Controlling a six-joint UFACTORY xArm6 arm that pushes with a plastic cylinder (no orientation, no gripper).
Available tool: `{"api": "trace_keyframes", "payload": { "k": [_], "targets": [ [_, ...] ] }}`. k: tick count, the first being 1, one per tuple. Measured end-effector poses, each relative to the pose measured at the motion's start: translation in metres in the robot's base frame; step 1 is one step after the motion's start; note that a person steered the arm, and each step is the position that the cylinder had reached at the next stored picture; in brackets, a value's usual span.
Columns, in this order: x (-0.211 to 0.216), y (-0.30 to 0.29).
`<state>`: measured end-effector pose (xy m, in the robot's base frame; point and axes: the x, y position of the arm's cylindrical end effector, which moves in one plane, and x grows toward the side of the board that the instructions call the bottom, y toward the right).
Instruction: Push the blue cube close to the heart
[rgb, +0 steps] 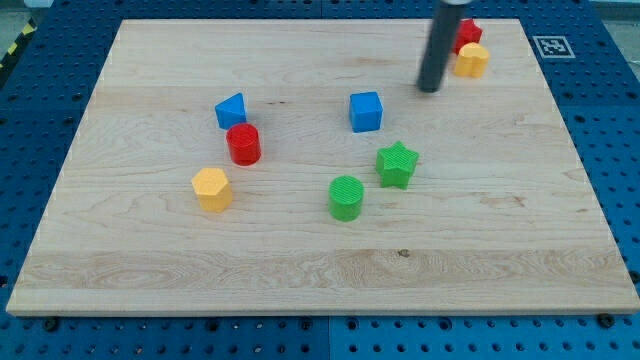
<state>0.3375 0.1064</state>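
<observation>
Tip up-right of blue cube, apart.

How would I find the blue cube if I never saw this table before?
Start at the middle of the wooden board, then go a bit toward the view's top. The blue cube sits there alone, above the green star. The other blue block, further left, touches a red cylinder.
</observation>
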Motion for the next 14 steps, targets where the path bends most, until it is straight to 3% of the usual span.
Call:
{"api": "trace_keyframes", "payload": {
  "k": [1, 2, 3, 4, 6, 9, 11, 14],
  "targets": [
    [0.005, -0.069],
    [0.041, -0.104],
    [0.072, -0.104],
    [0.070, -0.102],
    [0.047, -0.064],
    [0.050, 0.044],
    [0.081, 0.082],
    [0.077, 0.119]
  ]
}}
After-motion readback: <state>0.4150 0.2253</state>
